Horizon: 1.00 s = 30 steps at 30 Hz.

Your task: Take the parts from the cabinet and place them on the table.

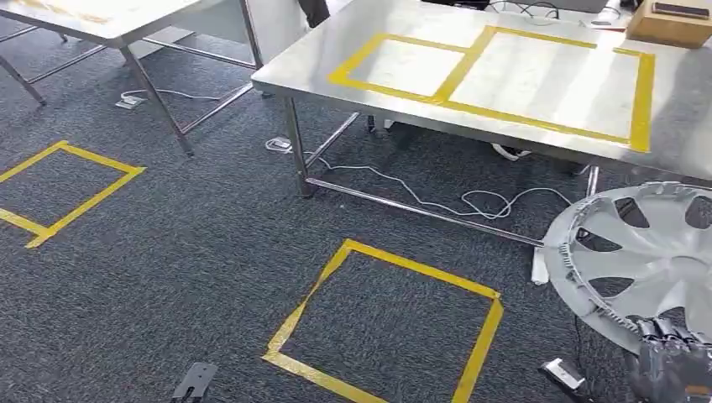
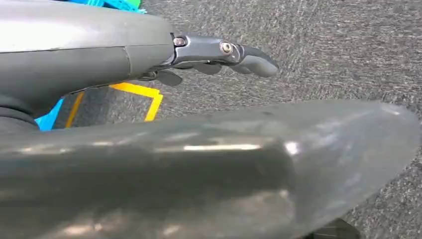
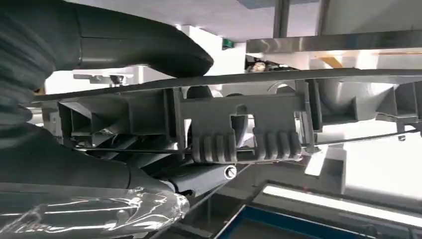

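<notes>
A silver wheel cover (image 1: 646,260) with cut-out spokes is held up at the lower right of the head view, tilted on edge. My right hand (image 1: 672,357) grips its lower rim. In the right wrist view the thumb (image 3: 144,45) lies over the rim and the fingers (image 3: 74,164) press under the ribbed back of the wheel cover (image 3: 239,119). The steel table (image 1: 336,59) with yellow taped rectangles (image 1: 504,80) stands ahead of me. My left hand (image 2: 224,55) hangs over the carpet, fingers loosely extended and holding nothing.
A yellow taped square (image 1: 390,327) marks the grey carpet in front of me, another (image 1: 59,189) lies at left. White cables (image 1: 420,197) run under the table. A second table (image 1: 109,21) stands at far left. A cardboard box (image 1: 672,21) sits on the table's far right corner.
</notes>
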Each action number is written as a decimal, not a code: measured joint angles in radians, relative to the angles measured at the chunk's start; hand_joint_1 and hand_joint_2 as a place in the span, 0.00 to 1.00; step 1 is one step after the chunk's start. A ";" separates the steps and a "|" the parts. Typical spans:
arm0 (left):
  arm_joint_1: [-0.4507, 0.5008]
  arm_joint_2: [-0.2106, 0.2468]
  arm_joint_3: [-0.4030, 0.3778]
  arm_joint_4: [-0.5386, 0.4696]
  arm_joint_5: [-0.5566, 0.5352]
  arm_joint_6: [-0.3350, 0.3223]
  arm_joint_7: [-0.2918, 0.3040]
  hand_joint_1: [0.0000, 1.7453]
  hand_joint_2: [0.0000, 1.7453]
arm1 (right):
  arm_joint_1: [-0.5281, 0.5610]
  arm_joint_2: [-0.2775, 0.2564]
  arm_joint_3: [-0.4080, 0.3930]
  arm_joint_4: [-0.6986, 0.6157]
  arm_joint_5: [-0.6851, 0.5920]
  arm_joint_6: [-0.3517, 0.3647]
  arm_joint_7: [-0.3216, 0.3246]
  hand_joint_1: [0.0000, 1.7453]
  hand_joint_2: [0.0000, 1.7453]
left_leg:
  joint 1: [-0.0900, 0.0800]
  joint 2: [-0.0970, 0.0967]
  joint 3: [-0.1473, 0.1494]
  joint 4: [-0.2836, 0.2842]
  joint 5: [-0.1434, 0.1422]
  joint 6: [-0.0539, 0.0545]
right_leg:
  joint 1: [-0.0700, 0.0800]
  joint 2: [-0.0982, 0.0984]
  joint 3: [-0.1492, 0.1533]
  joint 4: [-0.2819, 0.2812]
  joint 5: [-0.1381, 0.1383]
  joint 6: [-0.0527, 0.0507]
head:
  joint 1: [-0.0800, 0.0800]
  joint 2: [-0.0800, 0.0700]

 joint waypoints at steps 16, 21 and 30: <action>0.002 0.012 0.006 0.000 0.018 -0.058 -0.025 0.00 0.00 | -0.006 0.007 -0.021 0.016 -0.052 0.021 0.027 1.00 1.00 | -0.002 0.000 -0.002 0.001 0.001 0.004 | -0.001 0.000 -0.004 0.001 0.002 0.007 | -0.001 0.000; 0.002 0.015 0.005 0.000 0.000 -0.068 -0.021 0.00 0.00 | -0.003 0.008 -0.028 0.004 -0.052 0.027 0.009 1.00 1.00 | -0.010 0.000 -0.004 0.000 -0.001 0.020 | -0.010 0.001 -0.003 -0.006 0.005 0.020 | -0.002 0.000; 0.012 0.018 0.007 0.000 0.001 -0.064 -0.013 0.00 0.00 | 0.022 0.016 -0.031 0.000 -0.043 0.026 0.005 1.00 1.00 | 0.001 0.006 0.049 -0.024 -0.036 0.036 | -0.013 -0.018 -0.187 0.318 -0.097 0.040 | 0.005 0.000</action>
